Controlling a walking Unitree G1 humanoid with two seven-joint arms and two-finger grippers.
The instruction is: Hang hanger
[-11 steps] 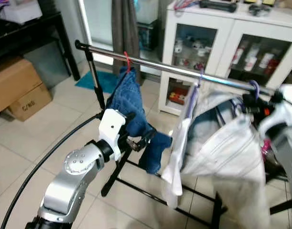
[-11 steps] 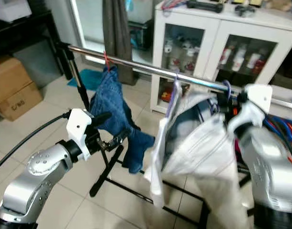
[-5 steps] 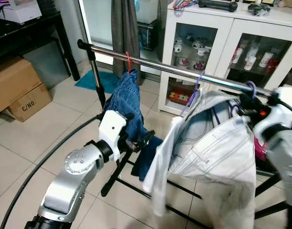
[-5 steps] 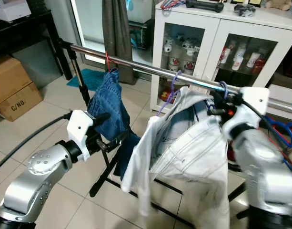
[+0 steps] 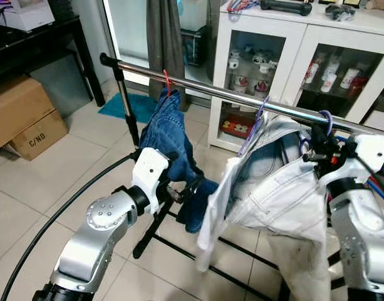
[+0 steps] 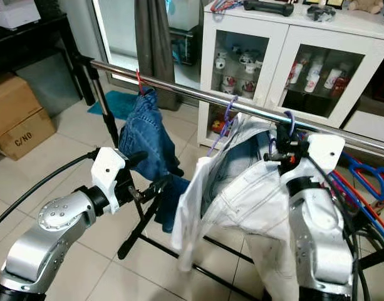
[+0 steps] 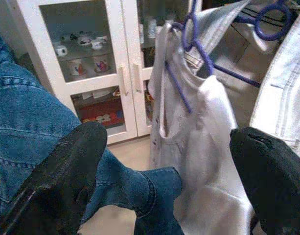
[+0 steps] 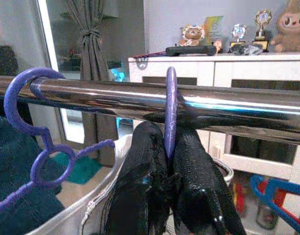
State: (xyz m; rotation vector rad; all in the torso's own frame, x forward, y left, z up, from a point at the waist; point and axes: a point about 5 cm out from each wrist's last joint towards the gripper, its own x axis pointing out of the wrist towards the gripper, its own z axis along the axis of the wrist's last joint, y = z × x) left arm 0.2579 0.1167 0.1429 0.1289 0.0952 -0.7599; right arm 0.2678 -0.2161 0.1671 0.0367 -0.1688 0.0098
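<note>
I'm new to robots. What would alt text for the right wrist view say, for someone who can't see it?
The right claw pinches a purple hanger hook looped over a shiny metal clothes rail. A second purple hanger hangs on the rail beside it, with a white cabinet behind.

A rail [image 5: 242, 98] crosses the scene from upper left to right, on a stand [image 5: 126, 106] at its left end. Jeans [image 5: 170, 141] hang from it on the left; a shirt [image 5: 238, 182] on its hanger [image 5: 253, 122] hangs at the middle, and trousers [image 5: 292, 200] to its right. The right pincer [image 8: 169, 161] sits just under the rail, its fingers pressed together on a hanger hook [image 8: 170, 115] looped over it. The left pincer [image 5: 182, 191] lies low, before the jeans. A cabinet [image 5: 304, 56] stands behind the rail, boxes [image 5: 25, 116] far left.
</note>
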